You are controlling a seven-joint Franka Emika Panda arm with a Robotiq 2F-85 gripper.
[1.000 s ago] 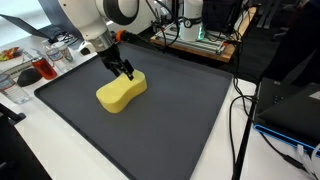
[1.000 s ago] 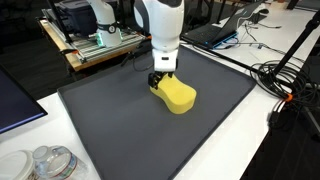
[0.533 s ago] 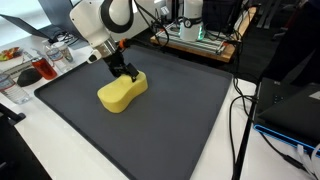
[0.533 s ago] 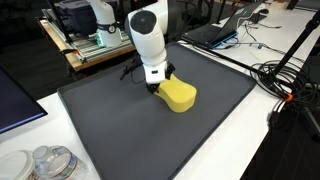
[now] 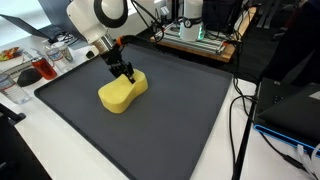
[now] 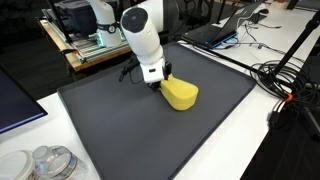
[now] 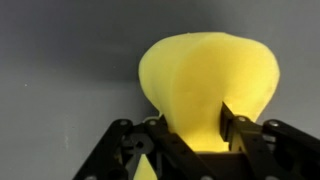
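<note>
The end effector (image 7: 197, 122) is now clamping the yellow sponge (image 5: 122, 93) at one end, its fingers having closed in since a second ago.

No legible text or labels

Yellow waisted sponge (image 5: 122, 92), flat on dark mat (image 5: 165, 130), perhaps squeezed.

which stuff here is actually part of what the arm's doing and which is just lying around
In hand:
- sponge, yellow, pinched at one end
- pincer, fingers on both sides of it
- mat, dark, under the sponge

Lying about:
- glass jars, off the mat's corner
- cables, beside the mat
</note>
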